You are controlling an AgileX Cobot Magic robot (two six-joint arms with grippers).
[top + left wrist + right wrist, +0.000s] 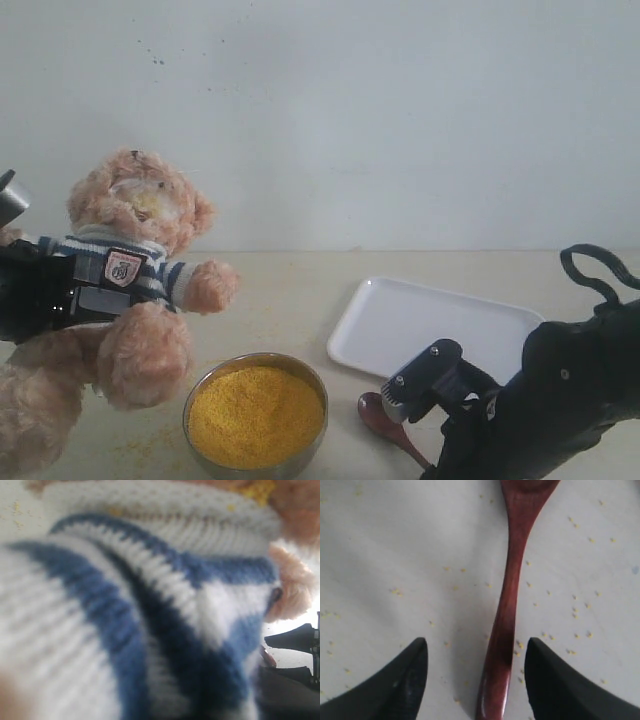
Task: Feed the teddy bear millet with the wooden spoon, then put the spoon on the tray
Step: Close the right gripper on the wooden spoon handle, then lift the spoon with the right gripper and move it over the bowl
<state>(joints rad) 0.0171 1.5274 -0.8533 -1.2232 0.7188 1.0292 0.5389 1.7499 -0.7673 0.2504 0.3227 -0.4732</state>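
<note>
Right gripper point(475, 650) is released, jaws straddling the thin handle of the small dark reddish-brown wooden spoon point(507, 580). The spoon lies flat on the pale table point(290, 290) beside the round metal bowl point(196, 400) of bright yellow millet point(255, 415), off the flat white plastic tray point(440, 325). The handle sits nearer one finger, so closing may shove or roll it instead of pinching. Left gripper point(70, 295) is against the fluffy light-brown striped-shirt teddy bear point(140, 215) (jaws hidden, can't tell if clenched).
</note>
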